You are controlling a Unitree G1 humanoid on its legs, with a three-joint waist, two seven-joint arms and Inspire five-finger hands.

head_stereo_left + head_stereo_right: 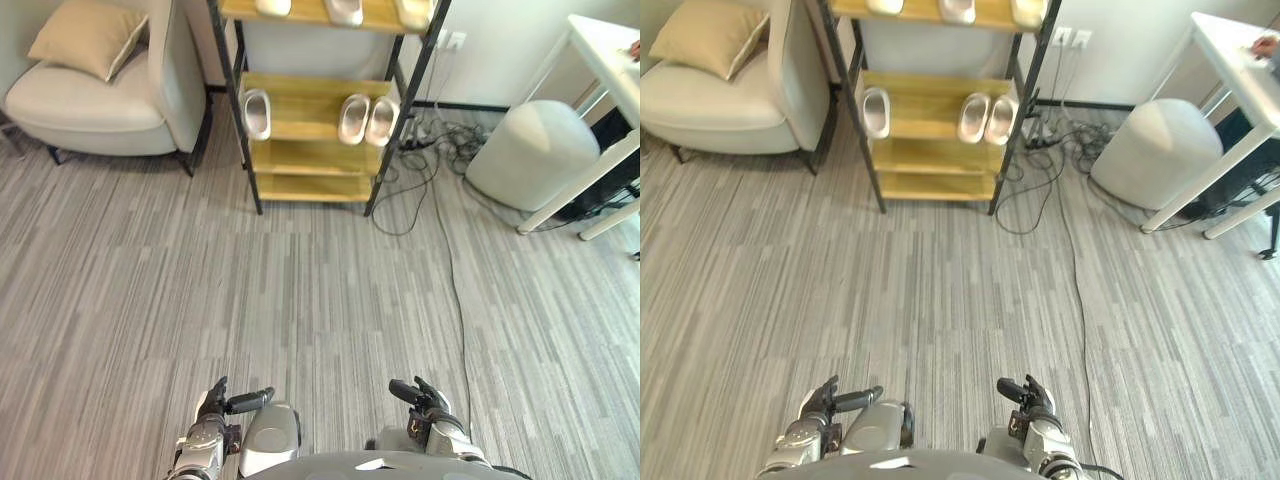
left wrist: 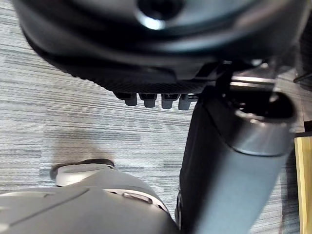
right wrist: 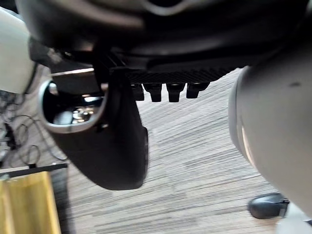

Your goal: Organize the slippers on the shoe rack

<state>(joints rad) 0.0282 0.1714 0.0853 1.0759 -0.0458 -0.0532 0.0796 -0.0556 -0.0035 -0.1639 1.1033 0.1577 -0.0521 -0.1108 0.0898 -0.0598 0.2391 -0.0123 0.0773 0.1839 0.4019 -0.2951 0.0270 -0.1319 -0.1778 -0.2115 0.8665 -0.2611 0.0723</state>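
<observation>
My left hand (image 1: 213,403) and right hand (image 1: 428,398) hang low, fingers relaxed, holding nothing. Well ahead on the shoe rack (image 1: 305,157), one slipper (image 1: 257,113) lies at the middle shelf's left, a pair of slippers (image 1: 354,118) at its right, more slippers (image 1: 345,10) on the shelf above

Silver-grey arms (image 1: 203,445), dark left hand (image 1: 222,402), dark right hand (image 1: 425,400).

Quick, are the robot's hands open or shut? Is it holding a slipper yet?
Left hand: open, fingers relaxed, holding nothing.
Right hand: open, fingers relaxed, holding nothing.
</observation>
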